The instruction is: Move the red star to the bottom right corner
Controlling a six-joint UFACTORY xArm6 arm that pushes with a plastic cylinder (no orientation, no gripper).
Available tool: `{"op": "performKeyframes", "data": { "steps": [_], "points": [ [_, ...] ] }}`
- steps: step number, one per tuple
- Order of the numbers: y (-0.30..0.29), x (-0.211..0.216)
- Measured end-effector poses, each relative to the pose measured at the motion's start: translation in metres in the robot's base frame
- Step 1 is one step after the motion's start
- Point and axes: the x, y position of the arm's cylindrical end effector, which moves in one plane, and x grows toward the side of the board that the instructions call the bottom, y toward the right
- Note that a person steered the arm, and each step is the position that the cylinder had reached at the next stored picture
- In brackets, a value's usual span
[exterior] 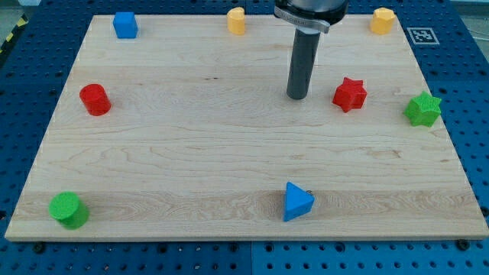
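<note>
The red star (350, 94) lies on the wooden board (229, 153) at the view's right, in the upper half. My tip (297, 97) stands on the board a short way to the view's left of the red star, apart from it. The rod rises straight up from the tip to the arm at the view's top.
A green star (422, 109) lies at the right edge, just right of the red star. A blue triangle (297, 202) sits at bottom centre-right. A red cylinder (95, 100) is at left, a green cylinder (69, 210) at bottom left. A blue cube (125, 24) and two yellow blocks (237, 21) (382, 21) line the top.
</note>
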Motion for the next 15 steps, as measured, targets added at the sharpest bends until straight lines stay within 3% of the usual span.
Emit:
{"op": "performKeyframes", "data": {
  "steps": [3, 4, 7, 15],
  "points": [
    [0.049, -0.034],
    [0.074, -0.018],
    [0.078, 0.03],
    [0.105, 0.045]
  ]
}}
